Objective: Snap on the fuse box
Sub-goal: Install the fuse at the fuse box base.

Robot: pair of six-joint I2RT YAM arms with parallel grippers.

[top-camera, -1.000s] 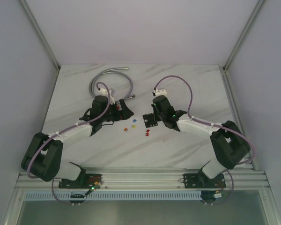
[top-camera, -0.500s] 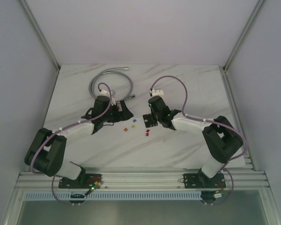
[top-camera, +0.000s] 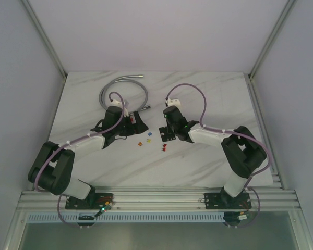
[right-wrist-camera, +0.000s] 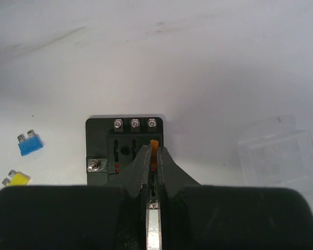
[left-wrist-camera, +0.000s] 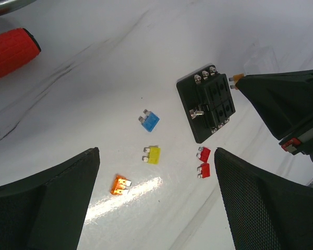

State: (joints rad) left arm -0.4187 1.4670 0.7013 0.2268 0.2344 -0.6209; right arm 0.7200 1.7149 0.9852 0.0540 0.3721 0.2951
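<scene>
As it lies flat on the table (top-camera: 94,161), slot face up, near the middle of the top-external view, the fuse box (top-camera: 167,134) is entered as follows.

- **Location:** two red fuses (left-wrist-camera: 203,162) sit just off its edge at 6 o'clock in the left-wrist view. The clear cover (right-wrist-camera: 279,153) lies apart at 3 o'clock in the right-wrist view.
- **Orientation:** in the right-wrist view a row of three screw terminals runs along the 12 o'clock edge, with a single stud on the 9 o'clock side. The body is clearly rectangular. Judged from the left-wrist view, the long axis runs between the two terminal rows, 12 to 6 in the right-wrist view.
- **Handling (judged):** light, rigid plastic that would probably skid on the smooth top under a sideways push. Best held by the plain side walls, clear of the terminals, with pressure applied straight down.
- **Right gripper (right-wrist-camera: 153,156):** closed narrow on an orange fuse (right-wrist-camera: 154,147), with the tips over the box's slot area.
- **Left gripper (top-camera: 137,125):** spread wide, holding nothing, at 9 o'clock of the box.
- **Loose items:** blue fuse (left-wrist-camera: 150,121), yellow fuse (left-wrist-camera: 152,154), second orange fuse (left-wrist-camera: 120,185).
</scene>
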